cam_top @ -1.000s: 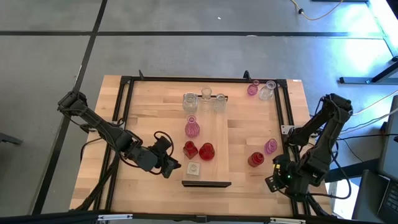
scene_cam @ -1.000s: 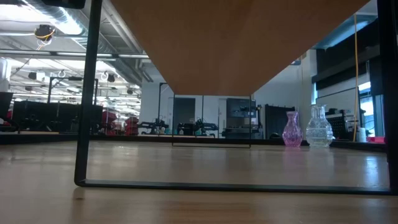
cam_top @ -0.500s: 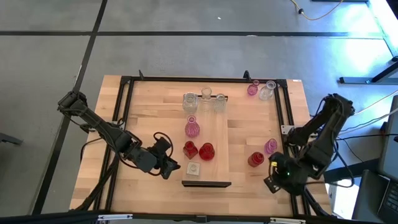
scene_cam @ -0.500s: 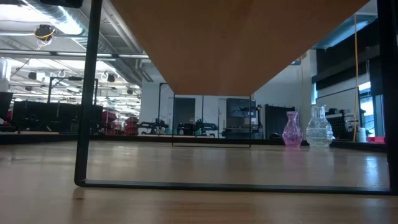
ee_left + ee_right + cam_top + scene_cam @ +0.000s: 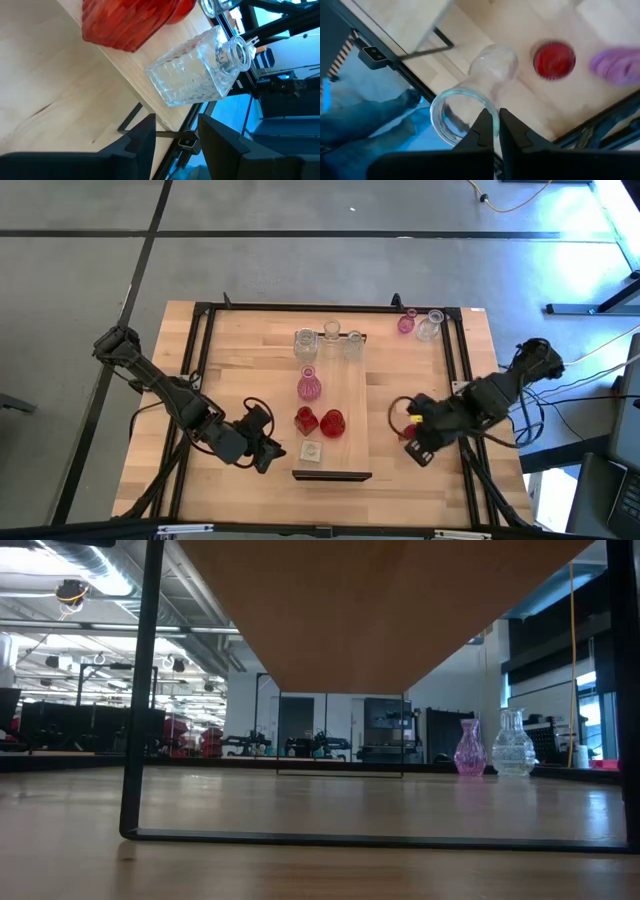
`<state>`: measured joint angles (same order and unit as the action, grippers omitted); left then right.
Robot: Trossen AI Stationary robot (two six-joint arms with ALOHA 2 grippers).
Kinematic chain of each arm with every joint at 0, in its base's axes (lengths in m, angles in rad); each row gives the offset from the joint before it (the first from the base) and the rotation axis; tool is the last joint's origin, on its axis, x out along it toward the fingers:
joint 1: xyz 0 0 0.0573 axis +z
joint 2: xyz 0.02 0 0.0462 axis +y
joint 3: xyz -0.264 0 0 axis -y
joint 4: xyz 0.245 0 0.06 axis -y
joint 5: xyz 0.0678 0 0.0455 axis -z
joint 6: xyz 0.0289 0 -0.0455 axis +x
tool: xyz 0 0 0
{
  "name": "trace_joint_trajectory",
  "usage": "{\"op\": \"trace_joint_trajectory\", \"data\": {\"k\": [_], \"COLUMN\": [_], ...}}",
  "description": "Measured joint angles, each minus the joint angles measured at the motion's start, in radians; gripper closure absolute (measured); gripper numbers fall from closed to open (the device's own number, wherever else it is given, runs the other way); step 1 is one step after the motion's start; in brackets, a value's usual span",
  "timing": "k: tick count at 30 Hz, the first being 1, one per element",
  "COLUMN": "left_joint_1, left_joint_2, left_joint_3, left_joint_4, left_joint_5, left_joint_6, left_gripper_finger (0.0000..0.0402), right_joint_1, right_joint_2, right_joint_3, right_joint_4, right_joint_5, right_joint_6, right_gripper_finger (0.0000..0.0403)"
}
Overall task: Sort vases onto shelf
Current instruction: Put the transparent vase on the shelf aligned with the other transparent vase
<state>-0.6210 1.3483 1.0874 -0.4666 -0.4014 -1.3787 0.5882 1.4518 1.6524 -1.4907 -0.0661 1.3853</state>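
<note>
"What moved?"

"The right gripper [image 5: 415, 448] came in from the tabletop [image 5: 240, 350] edge. Its jaws are pinched shut at the rim of a clear vase [image 5: 490, 70], near a red vase [image 5: 554, 60]. I can't tell if they hold it."

"And the left gripper [image 5: 268, 452]?"

"Jaws apart, holding nothing, beside the squat vase [image 5: 311, 450] on the shelf [image 5: 350, 395]."

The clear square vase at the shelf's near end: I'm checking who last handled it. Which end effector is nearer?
Left. The left end effector sits just beside the clear square vase; the right end effector is across the shelf.
</note>
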Motion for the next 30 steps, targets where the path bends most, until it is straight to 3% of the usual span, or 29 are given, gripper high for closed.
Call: {"op": "trace_joint_trajectory", "data": {"k": [11, 24, 30], "left_joint_1": [-0.042, -0.042, -0.043], "left_joint_2": [0.000, 0.000, 0.000], "left_joint_3": [0.000, 0.000, 0.000], "left_joint_4": [-0.028, -0.030, -0.031], "left_joint_5": [-0.058, -0.059, -0.060], "left_joint_6": [-0.036, -0.052, -0.052], "left_gripper_finger": [0.0262, 0.0263, 0.0263], "right_joint_1": [-0.139, -0.199, -0.197], "right_joint_2": [0.152, 0.252, 0.272], "right_joint_3": [0.303, 0.391, 0.408], "right_joint_4": [-0.080, -0.069, 0.040], "right_joint_5": [-0.041, -0.090, -0.110], "right_joint_6": [-0.276, -0.445, -0.480], "right_gripper_finger": [0.0403, 0.0403, 0.0403]}}
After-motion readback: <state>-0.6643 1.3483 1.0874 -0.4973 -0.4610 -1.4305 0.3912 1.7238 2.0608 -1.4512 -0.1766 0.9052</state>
